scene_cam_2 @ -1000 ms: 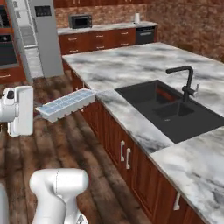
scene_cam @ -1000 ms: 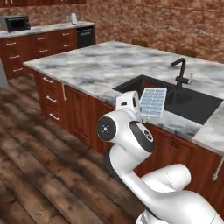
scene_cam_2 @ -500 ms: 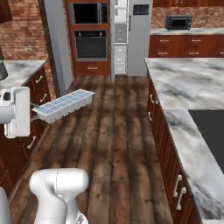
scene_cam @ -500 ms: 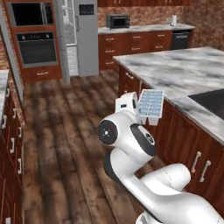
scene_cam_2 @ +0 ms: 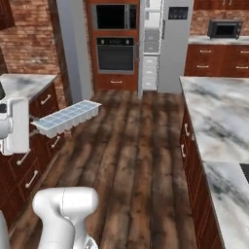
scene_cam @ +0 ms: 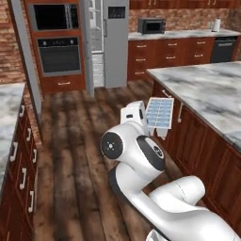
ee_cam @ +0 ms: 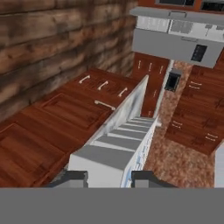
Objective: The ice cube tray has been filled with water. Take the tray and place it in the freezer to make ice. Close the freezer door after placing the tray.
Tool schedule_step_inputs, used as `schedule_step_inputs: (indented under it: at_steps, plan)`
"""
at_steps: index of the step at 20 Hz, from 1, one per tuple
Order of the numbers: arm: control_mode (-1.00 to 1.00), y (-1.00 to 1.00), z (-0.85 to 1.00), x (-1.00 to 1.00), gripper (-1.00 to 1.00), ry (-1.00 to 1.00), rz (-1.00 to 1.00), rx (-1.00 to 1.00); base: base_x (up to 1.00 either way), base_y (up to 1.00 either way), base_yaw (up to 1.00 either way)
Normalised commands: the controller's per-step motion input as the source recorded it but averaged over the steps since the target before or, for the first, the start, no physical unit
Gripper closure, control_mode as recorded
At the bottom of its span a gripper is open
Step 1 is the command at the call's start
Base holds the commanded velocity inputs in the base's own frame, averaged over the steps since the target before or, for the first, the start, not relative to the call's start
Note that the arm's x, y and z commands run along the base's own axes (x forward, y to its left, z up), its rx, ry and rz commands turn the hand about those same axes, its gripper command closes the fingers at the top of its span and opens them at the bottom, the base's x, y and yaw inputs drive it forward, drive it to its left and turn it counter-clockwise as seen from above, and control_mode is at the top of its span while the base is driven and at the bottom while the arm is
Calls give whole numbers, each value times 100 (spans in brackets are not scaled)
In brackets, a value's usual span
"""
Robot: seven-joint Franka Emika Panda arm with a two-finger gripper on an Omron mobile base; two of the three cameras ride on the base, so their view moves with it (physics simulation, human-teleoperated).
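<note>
Gripping the ice cube tray (scene_cam_2: 68, 117) by one short end, your gripper (ee_cam: 107, 178) has its fingers closed on it, carrying it level in mid-air above the wood floor (scene_cam_2: 126, 160), pale-blue water (scene_cam: 159, 113) showing in its cells. Beyond, you have the marble island (scene_cam: 207, 94) to the right. Farthest, the freezer (scene_cam_2: 150, 48) stands open, white shelves showing beside the black oven (scene_cam_2: 115, 53).
</note>
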Motion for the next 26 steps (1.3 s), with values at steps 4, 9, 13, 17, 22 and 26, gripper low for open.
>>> schedule_step_inputs:
  at_steps: [4, 9, 13, 17, 22, 26]
  plan:
    - [100, 0, 0, 0, 100, 0, 0, 0, 100, -26, 7]
    - [100, 0, 0, 0, 100, 0, 0, 0, 100, -33, 0]
    - [100, 0, 0, 0, 100, 0, 0, 0, 100, -32, 0]
    - [100, 0, 0, 0, 100, 0, 0, 0, 100, -22, 0]
    - [100, 0, 0, 0, 100, 0, 0, 0, 100, -18, 0]
    - [100, 0, 0, 0, 100, 0, 0, 0, 100, -18, -1]
